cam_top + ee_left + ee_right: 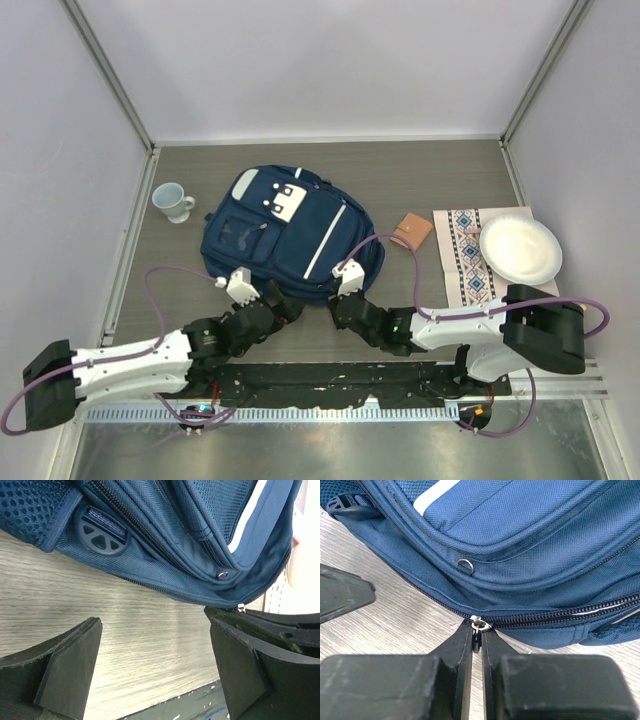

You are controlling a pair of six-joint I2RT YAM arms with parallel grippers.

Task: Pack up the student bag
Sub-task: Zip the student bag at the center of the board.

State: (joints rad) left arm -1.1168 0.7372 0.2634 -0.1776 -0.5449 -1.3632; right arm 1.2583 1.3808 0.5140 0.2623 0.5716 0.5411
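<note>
Two grippers: right gripper [476, 636] pinches the student bag's [520, 530] zipper pull [479, 626], left gripper [154, 621] gapes just beside.

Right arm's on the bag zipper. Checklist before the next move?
1. Right end effector shut on zipper pull: ok.
2. Left end effector bracing the student bag: not ok, jaws open, gripping nothing.
3. Main zipper opened: not ok, teeth only partly apart in the right wrist view.
4. Zipper path further along the bag free: cannot tell, it runs out of view.
5. Mug, brown wallet and plate off the bag: ok, all lie beside it.
</note>
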